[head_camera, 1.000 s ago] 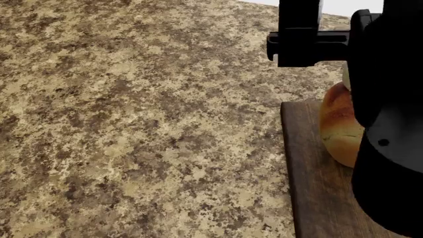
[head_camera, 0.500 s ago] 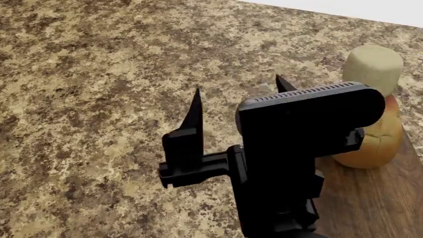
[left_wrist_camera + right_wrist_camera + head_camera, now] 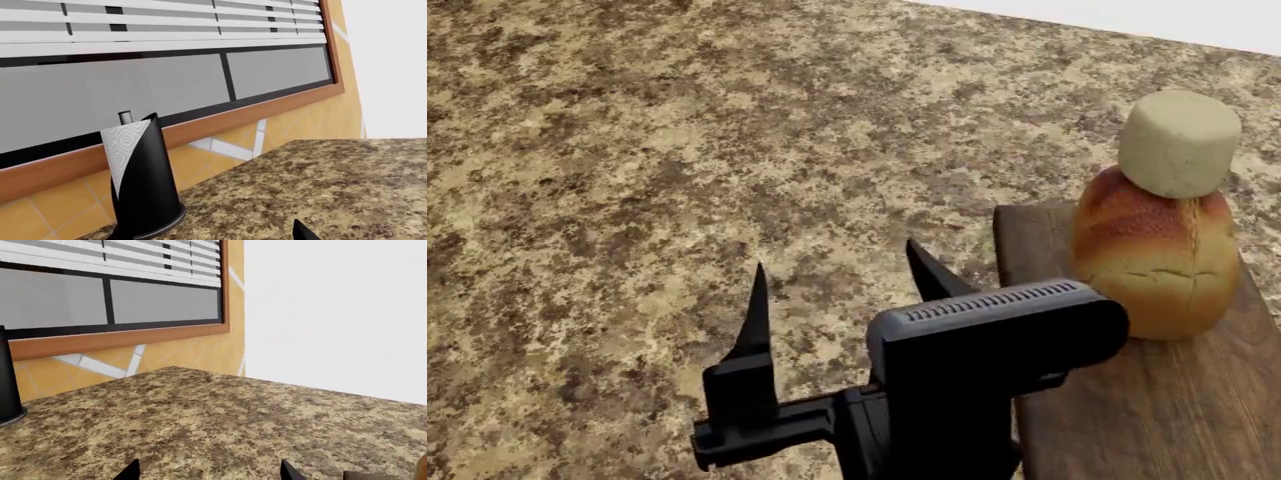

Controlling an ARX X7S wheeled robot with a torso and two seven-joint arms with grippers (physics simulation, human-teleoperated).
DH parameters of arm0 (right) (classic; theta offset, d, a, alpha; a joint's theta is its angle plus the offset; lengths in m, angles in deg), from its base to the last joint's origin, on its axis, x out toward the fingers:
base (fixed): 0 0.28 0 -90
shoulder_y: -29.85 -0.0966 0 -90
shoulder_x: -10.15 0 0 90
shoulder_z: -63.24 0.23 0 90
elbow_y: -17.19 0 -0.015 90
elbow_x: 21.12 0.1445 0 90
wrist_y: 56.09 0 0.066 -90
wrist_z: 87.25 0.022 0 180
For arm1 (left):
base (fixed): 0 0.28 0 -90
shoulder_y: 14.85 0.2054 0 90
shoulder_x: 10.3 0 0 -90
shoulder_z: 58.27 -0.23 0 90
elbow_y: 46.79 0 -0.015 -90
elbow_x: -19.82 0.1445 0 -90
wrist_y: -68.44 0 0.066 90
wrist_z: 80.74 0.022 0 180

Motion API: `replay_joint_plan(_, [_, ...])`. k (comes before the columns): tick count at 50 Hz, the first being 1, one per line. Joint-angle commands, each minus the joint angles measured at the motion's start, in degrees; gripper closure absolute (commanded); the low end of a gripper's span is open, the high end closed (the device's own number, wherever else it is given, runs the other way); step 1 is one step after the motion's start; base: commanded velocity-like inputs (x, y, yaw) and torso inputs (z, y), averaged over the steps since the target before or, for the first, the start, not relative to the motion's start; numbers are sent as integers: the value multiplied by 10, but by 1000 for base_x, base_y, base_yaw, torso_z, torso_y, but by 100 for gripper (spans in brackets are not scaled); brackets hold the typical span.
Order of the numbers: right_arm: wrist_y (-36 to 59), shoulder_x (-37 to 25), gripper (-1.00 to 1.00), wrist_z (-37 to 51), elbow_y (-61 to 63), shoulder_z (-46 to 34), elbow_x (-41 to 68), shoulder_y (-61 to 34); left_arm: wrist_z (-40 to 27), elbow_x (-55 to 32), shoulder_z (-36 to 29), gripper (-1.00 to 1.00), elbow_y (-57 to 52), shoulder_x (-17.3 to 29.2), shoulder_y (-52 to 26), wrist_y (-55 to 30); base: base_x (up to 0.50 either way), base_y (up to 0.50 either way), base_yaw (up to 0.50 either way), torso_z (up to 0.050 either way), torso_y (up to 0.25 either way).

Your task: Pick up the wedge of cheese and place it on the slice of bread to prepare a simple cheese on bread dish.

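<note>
The pale cream wedge of cheese sits on top of the golden-tan slice of bread, which stands on the dark wooden board at the right. My right gripper is open and empty, low over the counter just left of the board, apart from bread and cheese. In the right wrist view its fingertips stand wide apart, with the board's edge beside them. My left gripper is out of the head view. Its wrist view shows one fingertip far off centre and nothing held.
The speckled granite counter stretches left and far from the board. A black paper towel holder stands on it against the orange tiled wall, under a wood-framed window with blinds. A white wall lies beyond the counter's far edge.
My right gripper has drawn back from over the bread toward the near side and lower, open. The cheese, mostly hidden behind it earlier, now shows resting on the bread.
</note>
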Motion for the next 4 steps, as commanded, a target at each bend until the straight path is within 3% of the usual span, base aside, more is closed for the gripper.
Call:
replay_joint_plan(1, [-36,-17,-100,6,50,2,-25,59,0,-1,-2,-100,0,1,-1,0,0,0,0,0,0])
replay_joint_plan(4, [-38,-24,-100,16,59,7,-31,67,0,-1,-3,-100,0,1,-1,0,0,0,0,0,0])
